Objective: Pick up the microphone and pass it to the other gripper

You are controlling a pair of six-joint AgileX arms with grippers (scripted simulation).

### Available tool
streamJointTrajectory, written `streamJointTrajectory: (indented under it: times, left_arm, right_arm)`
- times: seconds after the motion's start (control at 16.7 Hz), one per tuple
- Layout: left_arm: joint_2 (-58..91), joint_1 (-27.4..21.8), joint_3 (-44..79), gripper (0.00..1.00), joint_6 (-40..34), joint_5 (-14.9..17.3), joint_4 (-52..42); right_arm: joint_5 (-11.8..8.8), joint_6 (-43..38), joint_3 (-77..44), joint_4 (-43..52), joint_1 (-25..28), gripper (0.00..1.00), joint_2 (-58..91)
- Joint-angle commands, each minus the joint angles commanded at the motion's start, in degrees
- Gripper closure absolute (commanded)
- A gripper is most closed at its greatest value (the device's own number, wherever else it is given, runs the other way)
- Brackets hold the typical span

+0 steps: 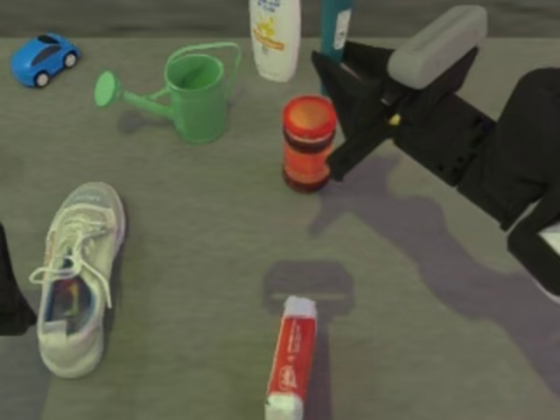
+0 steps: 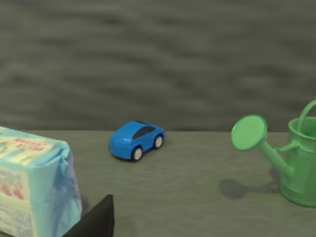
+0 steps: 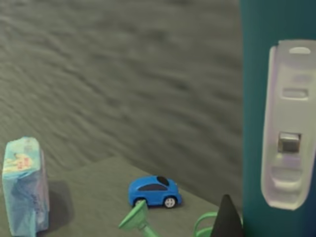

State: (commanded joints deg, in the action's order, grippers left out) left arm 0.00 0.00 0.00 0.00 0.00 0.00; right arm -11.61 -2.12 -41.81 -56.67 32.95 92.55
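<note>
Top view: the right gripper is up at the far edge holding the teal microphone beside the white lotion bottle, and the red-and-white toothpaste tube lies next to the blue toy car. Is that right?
Not quite. In the top view the toothpaste tube lies at the near edge, far from the blue toy car in the far left corner. The right gripper is at the microphone beside the lotion bottle, though its grip isn't visible.

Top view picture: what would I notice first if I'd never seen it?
Probably the big black right gripper reaching in from the right toward the far edge, right at the teal microphone standing beside the white lotion bottle. Then the orange can just next to it, and the white shoe lying at the left.
</note>
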Motion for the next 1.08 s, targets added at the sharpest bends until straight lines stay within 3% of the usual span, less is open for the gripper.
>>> streamJointTrajectory:
  times: [0.18, 0.78, 0.9, 1.08]
  left_arm:
    - [0.00, 0.00, 0.00, 0.00, 0.00, 0.00, 0.00]
    - [0.09, -0.03, 0.07, 0.00, 0.01, 0.08, 0.04]
    - [1.98, -0.69, 1.63, 0.00, 0.24, 1.72, 0.96]
    - [9.39, -2.77, 7.01, 0.00, 1.04, 7.23, 4.12]
  right_arm:
    - [3.05, -0.24, 0.62, -1.95, 3.06, 1.00, -0.36]
    - [3.06, -0.24, 0.63, -1.96, 3.07, 1.00, -0.36]
    - [3.06, -0.24, 0.63, -1.96, 3.07, 1.00, -0.36]
    - [3.06, -0.24, 0.63, -1.96, 3.07, 1.00, -0.36]
